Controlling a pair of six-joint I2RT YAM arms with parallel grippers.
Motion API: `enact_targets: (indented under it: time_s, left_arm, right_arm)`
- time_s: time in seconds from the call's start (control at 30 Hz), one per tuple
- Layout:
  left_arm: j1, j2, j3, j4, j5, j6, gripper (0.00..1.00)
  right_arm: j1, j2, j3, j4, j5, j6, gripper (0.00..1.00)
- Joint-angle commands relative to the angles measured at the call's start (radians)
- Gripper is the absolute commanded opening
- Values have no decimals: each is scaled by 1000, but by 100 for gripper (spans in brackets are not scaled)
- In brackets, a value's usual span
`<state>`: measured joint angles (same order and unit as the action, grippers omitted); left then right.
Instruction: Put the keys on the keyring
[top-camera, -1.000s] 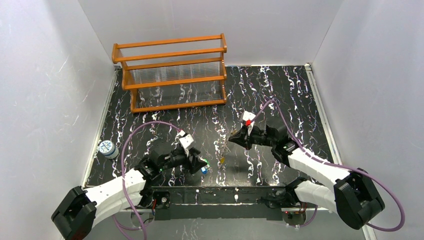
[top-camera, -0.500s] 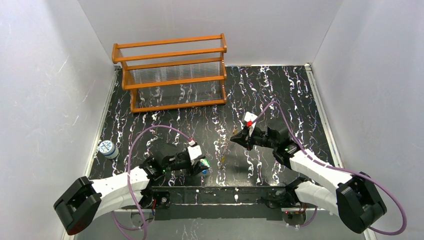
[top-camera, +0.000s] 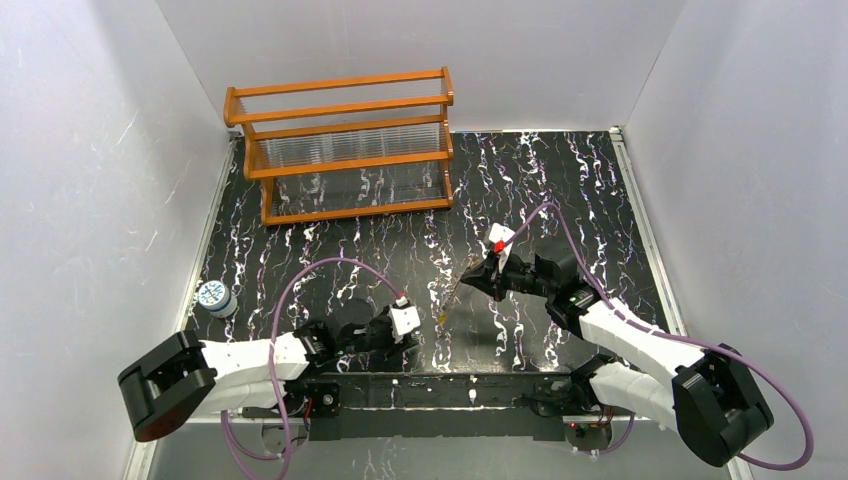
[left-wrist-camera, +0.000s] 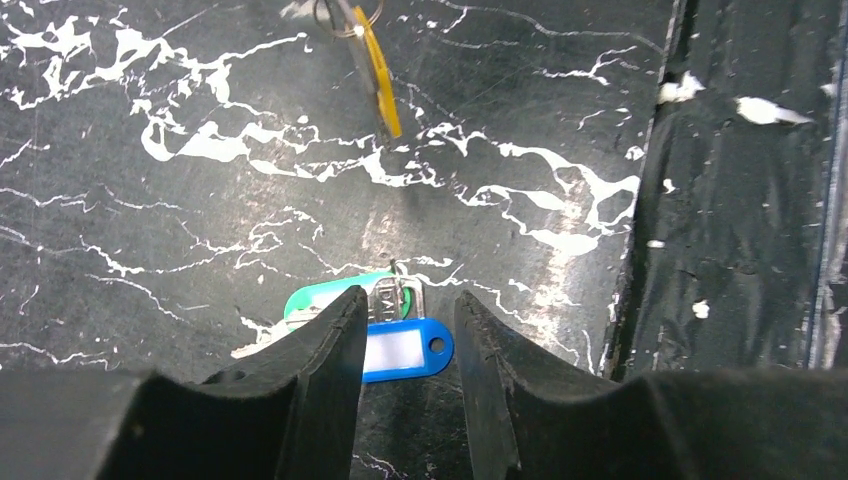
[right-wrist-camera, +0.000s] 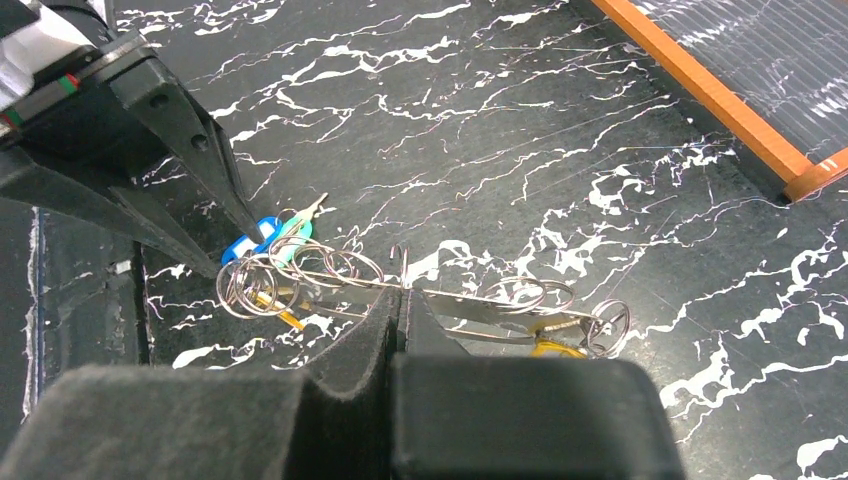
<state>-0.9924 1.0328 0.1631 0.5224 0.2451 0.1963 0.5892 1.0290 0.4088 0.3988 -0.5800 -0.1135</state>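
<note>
The right claw (right-wrist-camera: 400, 318), pressed together on the thin silvery wire keyring (right-wrist-camera: 340, 282), holds it aloft with a yellow-headed key (left-wrist-camera: 378, 75) apparently already hanging on it (small split rings (right-wrist-camera: 245, 288) ride the wire too). The blue-tagged key (left-wrist-camera: 405, 352), between the part-spread jaws of the left claw (left-wrist-camera: 405, 340), and the green-tagged key (left-wrist-camera: 320, 300) just beside it lie unthreaded, not yet lifted.

Can't see half the green key (left-wrist-camera: 322, 298) behind left gripper (left-wrist-camera: 408, 305) finger, top of yellow key (left-wrist-camera: 381, 75) past frame edge, or keyring (right-wrist-camera: 340, 282) inside right gripper (right-wrist-camera: 400, 302) pinch.
</note>
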Motion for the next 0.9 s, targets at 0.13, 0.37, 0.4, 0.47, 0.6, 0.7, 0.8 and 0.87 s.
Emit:
enact_targets:
  time_s: [0.13,0.37,0.4,0.47,0.6,0.7,0.8,0.87]
  left_arm:
    - [-22,62,15,51,-101,26,31]
    - [-28,105,16,114,-74,9,29]
    - [-28,111,15,123,-67,8,30]
    - [-31,121,13,138,-64,0,29]
    - [-32,141,13,154,-70,-10,20]
    - [-32,151,13,153,-66,-20,11]
    - [-32,141,8,152,-76,-29,1]
    - [-32,124,1,150,-86,-30,0]
  right_arm:
    - [-5,-16,-10,66,-40,20,1]
    - [-5,-7,-7,66,-48,21,1]
    - [-5,-6,-7,67,-50,19,1]
    - [-6,-5,-7,66,-50,21,1]
    - [-5,-2,-5,65,-54,22,1]
    - [-6,-4,-2,61,-55,24,1]
    - [-5,-7,1,61,-55,25,1]
    - [-5,-7,2,60,-56,25,1]
